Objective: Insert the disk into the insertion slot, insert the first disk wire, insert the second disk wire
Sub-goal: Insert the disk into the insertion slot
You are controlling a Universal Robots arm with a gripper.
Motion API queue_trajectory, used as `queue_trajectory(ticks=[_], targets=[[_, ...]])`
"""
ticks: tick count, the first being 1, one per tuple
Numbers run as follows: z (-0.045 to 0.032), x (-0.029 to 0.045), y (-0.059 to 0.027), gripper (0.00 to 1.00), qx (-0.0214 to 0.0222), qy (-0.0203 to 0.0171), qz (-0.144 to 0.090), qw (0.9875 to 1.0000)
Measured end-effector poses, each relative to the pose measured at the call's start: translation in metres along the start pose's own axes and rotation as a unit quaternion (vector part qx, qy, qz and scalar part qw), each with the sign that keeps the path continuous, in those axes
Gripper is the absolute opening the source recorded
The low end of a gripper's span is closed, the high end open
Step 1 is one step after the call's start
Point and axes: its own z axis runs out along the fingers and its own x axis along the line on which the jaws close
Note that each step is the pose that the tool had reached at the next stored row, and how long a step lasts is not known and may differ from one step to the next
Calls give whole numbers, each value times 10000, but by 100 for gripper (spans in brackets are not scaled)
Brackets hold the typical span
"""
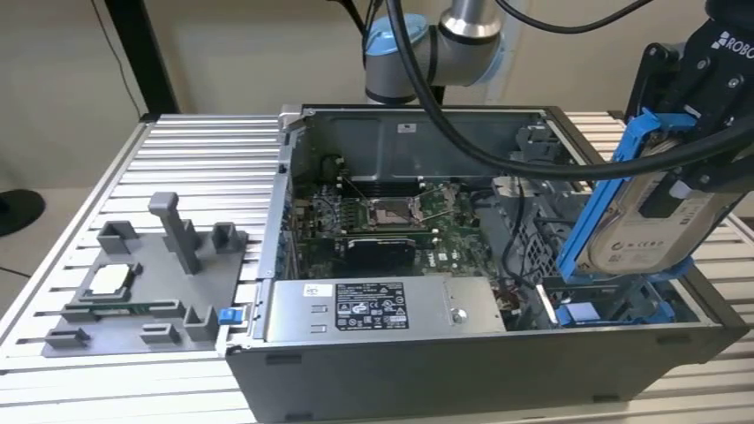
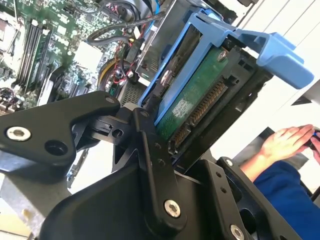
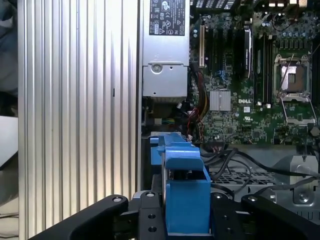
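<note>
My gripper (image 1: 683,177) is shut on the disk (image 1: 642,225), a silver drive with a white label clipped in a bright blue frame. In the exterior view the disk hangs tilted, nearly upright, over the case's corner nearest the camera on that view's right. Its lower end is just above the insertion slot (image 1: 613,307), a grey metal bay with blue rails. The second wrist view shows the disk's green circuit board and connector (image 2: 196,102) held between the black fingers (image 2: 150,145). The blue frame (image 3: 186,192) also sits between the gripper's black links in the first wrist view.
The open computer case (image 1: 471,371) lies on a ribbed metal table (image 1: 189,159). Inside are the grey labelled power supply box (image 1: 377,309), the motherboard (image 1: 389,221) and loose cables (image 1: 509,190). A grey fixture tray (image 1: 141,291) stands beside the case. A person's hand (image 2: 287,142) is nearby.
</note>
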Motion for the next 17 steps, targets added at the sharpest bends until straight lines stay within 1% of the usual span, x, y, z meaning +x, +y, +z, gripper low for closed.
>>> queue_trajectory(ticks=[4,6,8,10,14,17], targets=[[2,2,0,0,0,-3,0,10000],[5,4,-3,0,0,-9,-1,10000],[12,7,-6,0,0,-24,-2,10000],[24,13,-9,0,-2,-57,-4,10000],[57,34,-19,0,-6,-142,-10,9999],[87,43,-33,0,-9,-188,-13,9998]])
